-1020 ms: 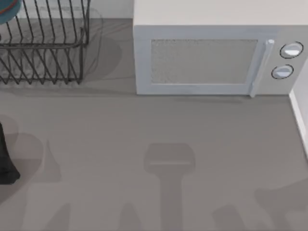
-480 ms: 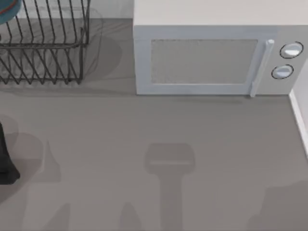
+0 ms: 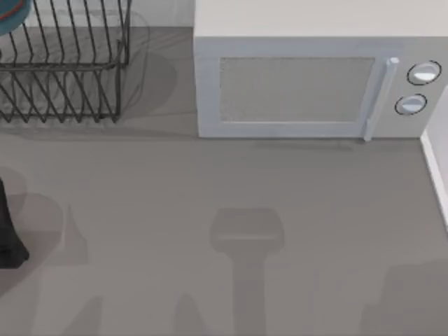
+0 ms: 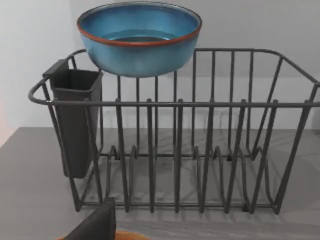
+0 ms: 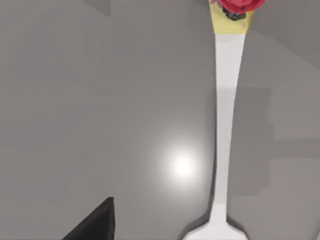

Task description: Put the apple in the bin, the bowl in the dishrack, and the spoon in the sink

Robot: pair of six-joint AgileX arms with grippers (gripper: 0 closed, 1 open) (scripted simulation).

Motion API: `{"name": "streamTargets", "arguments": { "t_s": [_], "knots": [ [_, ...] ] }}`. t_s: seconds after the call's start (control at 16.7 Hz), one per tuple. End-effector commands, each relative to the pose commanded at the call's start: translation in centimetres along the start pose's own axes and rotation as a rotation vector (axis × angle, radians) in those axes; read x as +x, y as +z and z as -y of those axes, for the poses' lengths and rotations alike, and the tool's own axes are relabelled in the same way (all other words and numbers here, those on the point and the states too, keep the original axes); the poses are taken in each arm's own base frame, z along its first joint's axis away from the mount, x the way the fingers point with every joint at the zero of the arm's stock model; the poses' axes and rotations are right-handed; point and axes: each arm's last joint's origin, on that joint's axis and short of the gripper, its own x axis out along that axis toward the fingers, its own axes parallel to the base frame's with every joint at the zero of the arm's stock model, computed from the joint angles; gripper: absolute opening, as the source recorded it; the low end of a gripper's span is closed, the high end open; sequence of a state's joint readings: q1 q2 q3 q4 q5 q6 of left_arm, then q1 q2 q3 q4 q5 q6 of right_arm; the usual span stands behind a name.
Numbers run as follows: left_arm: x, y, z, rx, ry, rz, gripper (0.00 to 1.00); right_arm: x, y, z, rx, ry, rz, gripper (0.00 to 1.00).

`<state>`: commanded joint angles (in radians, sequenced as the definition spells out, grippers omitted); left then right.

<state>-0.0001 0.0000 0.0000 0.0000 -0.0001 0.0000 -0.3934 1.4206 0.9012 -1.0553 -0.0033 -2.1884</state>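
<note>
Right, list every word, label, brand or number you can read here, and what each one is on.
None: no readable text anywhere.
Microwave: plain door, two unmarked knobs.
Dishrack: bare wire with a plain dark cup.
Bowl: no print.
Spoon: no lettering visible.

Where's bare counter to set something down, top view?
Bare: the wide grey counter in front of the microwave and dishrack. Crowded: the back row, and the top view's left edge, where the left arm sits.

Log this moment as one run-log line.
bowl: on dishrack rim, by its dark cup | spoon: flowered end at view edge, on a white handle | left arm: top view's left edge, facing the rack | microwave: shut
</note>
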Motion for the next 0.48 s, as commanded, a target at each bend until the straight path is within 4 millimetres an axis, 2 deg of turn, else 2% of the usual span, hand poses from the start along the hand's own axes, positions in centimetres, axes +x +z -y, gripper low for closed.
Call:
{"name": "streamTargets", "arguments": {
  "t_s": [0.18, 0.48],
  "knots": [
    [0.0, 0.0, 0.0, 0.0, 0.0, 0.0, 1.0, 1.7, -0.2, 0.2, 0.002, 0.008, 0.004, 1.0],
    [0.0, 0.0, 0.0, 0.0, 0.0, 0.0, 1.0, 7.2, -0.4, 0.5, 0.002, -0.009, -0.008, 1.0]
  ]
}}
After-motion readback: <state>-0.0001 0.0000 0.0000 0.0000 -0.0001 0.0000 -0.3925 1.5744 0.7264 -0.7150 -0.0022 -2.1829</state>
